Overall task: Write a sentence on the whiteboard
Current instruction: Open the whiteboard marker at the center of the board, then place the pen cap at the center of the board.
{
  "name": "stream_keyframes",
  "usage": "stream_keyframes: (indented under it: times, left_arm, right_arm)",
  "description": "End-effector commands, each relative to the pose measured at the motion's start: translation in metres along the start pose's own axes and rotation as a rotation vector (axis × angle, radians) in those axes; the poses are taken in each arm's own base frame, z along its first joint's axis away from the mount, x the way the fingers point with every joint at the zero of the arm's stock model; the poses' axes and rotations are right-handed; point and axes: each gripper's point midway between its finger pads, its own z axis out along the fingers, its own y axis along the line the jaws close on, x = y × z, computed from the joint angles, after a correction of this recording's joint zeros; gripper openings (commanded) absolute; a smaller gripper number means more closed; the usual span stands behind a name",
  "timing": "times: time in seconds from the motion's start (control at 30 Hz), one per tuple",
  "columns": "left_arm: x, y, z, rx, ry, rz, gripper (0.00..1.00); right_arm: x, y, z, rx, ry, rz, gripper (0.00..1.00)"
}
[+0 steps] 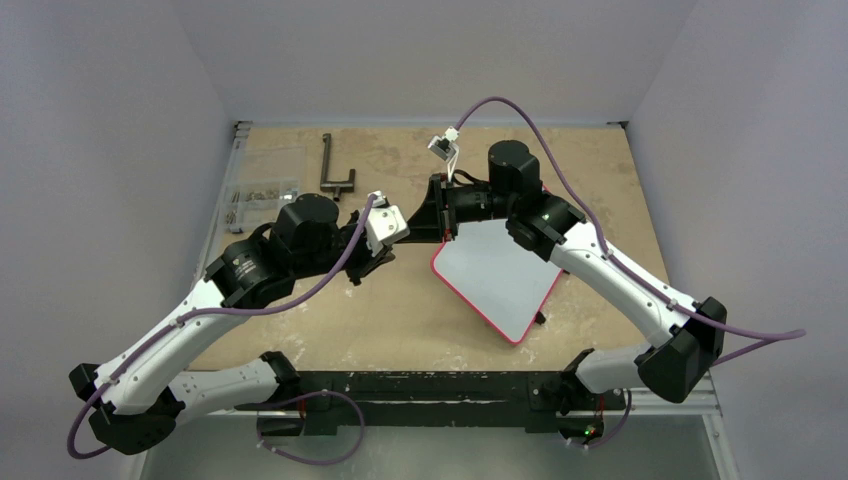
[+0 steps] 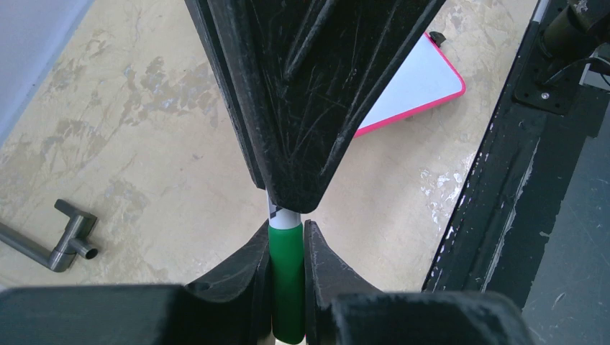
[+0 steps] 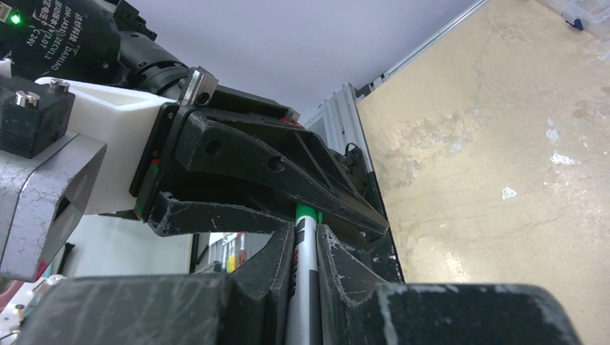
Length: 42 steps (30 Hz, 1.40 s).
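Left fingers (image 2: 241, 277) clamp the cap (image 2: 288, 309) of the green marker (image 2: 286, 251), right fingers (image 3: 262, 284) its barrel (image 3: 302, 302); the whiteboard (image 1: 500, 275) lies blank, the sentence unwritten.

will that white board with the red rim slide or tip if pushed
The flat white board with the thin red rim lies flat on the brown wooden table, so tipping seems unlikely. It looks thin and stiff, probably light, so a sideways push may slide it. Its small black foot might add some grip.
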Motion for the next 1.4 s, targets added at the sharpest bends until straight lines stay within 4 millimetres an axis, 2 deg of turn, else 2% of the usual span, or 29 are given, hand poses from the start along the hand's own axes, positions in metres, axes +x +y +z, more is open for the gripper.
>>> stream_keyframes:
  times: [0.0, 0.23, 0.37, 0.5, 0.7, 0.97, 1.03, 1.13, 1.27, 1.37]
  left_arm:
    - [-0.024, -0.004, -0.007, 0.034, -0.087, 0.049, 0.00]
    - [-0.015, -0.021, -0.015, 0.114, -0.087, 0.058, 0.00]
    - [0.000, -0.026, -0.016, 0.129, -0.045, 0.043, 0.00]
    - [0.017, -0.027, -0.018, 0.108, -0.028, 0.027, 0.00]
    - [0.031, -0.028, -0.022, 0.096, 0.002, 0.014, 0.00]
    - [0.040, -0.032, -0.018, 0.111, 0.022, -0.008, 0.00]
    - [0.045, -0.023, -0.014, 0.054, 0.031, -0.031, 0.00]
    - [0.057, 0.003, -0.009, -0.113, 0.084, -0.099, 0.00]
    - [0.074, 0.024, -0.006, -0.293, 0.134, -0.286, 0.00]
    - [0.097, 0.030, 0.003, -0.410, 0.162, -0.458, 0.00]
  right_arm:
    - [-0.001, 0.023, -0.008, -0.058, 0.006, -0.047, 0.00]
    - [-0.016, 0.026, -0.027, -0.028, -0.032, -0.106, 0.00]
    - [-0.030, 0.016, -0.052, 0.000, -0.075, -0.099, 0.00]
    - [-0.034, 0.003, -0.069, 0.057, -0.091, -0.104, 0.00]
    - [-0.039, 0.000, -0.080, 0.088, -0.121, -0.109, 0.00]
    - [-0.041, 0.001, -0.083, 0.076, -0.133, -0.105, 0.00]
    - [-0.041, 0.001, -0.084, 0.081, -0.137, -0.110, 0.00]
    - [-0.043, -0.002, -0.085, 0.110, -0.155, -0.121, 0.00]
    - [-0.048, -0.024, -0.096, 0.274, -0.217, -0.152, 0.00]
    - [-0.048, -0.042, -0.105, 0.387, -0.265, -0.158, 0.00]
